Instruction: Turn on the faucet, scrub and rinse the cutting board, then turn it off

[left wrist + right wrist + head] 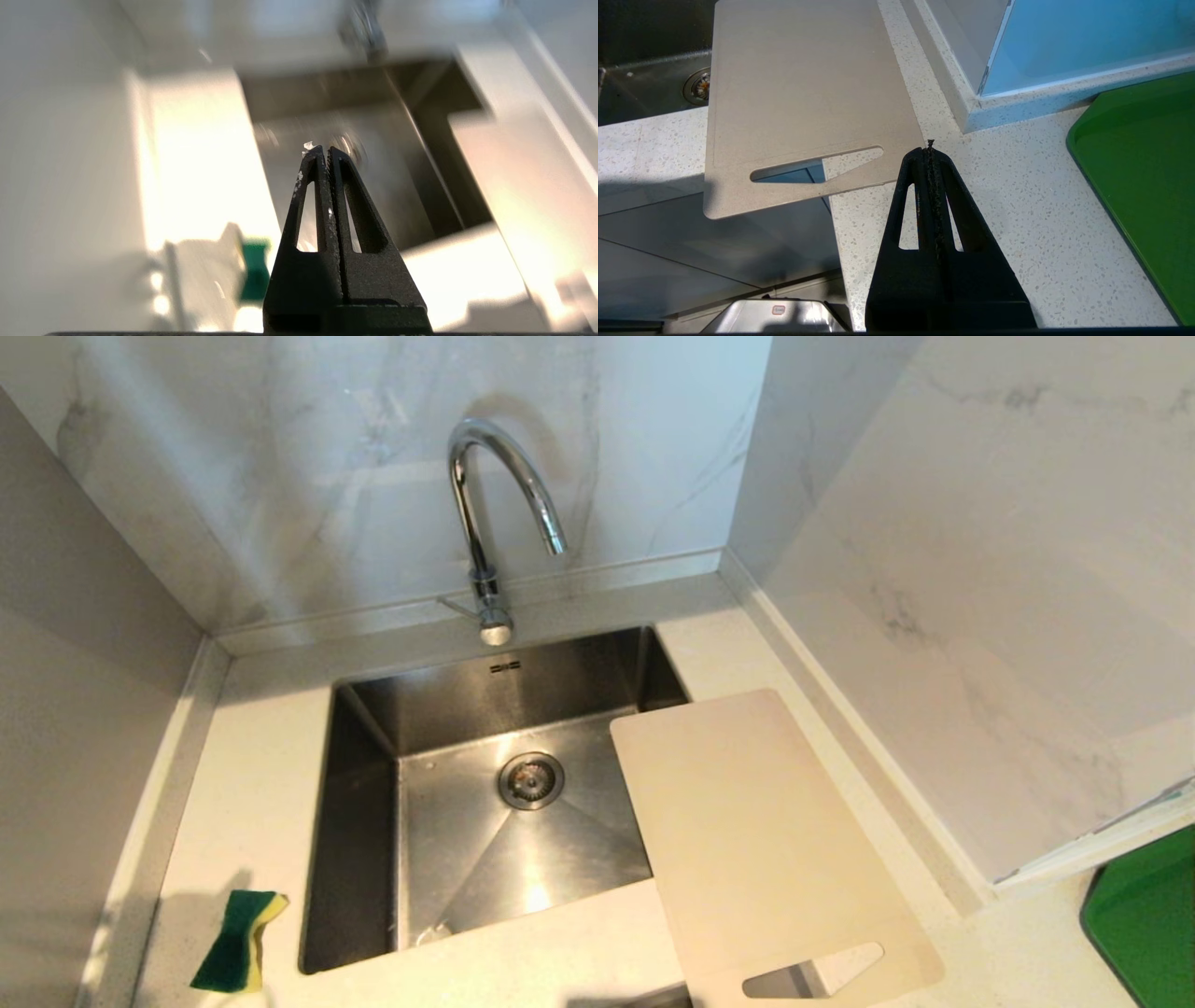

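The chrome gooseneck faucet point(485, 523) stands behind the steel sink point(359, 821), its thin lever pointing left, and no water runs from it. The cream cutting board point(756, 840) lies flat on the counter right of the sink, one corner over the basin and its handle slot past the counter's front edge. Neither arm shows in the head view. My left gripper point(325, 149) is shut and empty, hovering near the sink's front left, aimed toward the drain. Shut and empty too, my right gripper point(930, 147) hangs above the counter beside the cutting board point(803, 93) at its slot end.
A green and yellow sponge point(238, 941) lies on the counter at the sink's front left. A green tray point(1144, 915) sits at the far right. Marble walls close in behind and on the right, and the counter's front edge runs under the board.
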{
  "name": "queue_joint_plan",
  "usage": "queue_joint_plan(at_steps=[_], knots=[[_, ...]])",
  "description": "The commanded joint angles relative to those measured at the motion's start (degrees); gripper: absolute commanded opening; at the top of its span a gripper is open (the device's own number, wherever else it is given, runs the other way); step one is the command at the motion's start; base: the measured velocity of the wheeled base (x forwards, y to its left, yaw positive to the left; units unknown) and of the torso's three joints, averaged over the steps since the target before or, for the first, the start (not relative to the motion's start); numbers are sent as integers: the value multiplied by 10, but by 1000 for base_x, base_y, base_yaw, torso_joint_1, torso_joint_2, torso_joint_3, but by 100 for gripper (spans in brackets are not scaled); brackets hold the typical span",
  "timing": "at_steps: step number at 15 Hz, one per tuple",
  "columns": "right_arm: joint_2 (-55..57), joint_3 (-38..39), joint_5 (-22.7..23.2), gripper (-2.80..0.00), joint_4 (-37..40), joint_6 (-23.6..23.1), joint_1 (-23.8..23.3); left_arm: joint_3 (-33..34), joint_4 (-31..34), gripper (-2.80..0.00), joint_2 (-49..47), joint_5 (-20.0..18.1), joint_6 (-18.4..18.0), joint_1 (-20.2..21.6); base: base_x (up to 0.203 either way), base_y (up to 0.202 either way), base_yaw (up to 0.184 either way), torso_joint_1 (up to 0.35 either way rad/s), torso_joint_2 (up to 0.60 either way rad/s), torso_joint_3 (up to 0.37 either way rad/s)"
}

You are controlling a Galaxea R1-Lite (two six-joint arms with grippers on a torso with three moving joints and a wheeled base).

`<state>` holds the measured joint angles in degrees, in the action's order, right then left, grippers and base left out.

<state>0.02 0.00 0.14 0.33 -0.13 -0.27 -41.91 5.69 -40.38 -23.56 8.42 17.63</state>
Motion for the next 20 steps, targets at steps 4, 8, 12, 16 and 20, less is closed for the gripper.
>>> queue_joint_plan(at_steps=[4,8,12,16,20], knots=[[0,1,0,-280,0,0,0,156,-1,-280,75,-38,-29,-116,0,0,0,0,0,0],[0,1,0,-280,-1,0,0,231,-2,-280,125,-37,-36,-158,0,0,0,0,0,0],[0,1,0,-280,-1,0,0,321,-2,-280,214,-34,-70,-178,0,0,0,0,0,0],[0,1,0,-280,0,0,0,367,-2,-280,296,53,-90,-179,0,0,0,0,0,0],[0,1,0,-280,-1,0,0,382,-6,-280,396,139,-128,-179,0,0,0,0,0,0]])
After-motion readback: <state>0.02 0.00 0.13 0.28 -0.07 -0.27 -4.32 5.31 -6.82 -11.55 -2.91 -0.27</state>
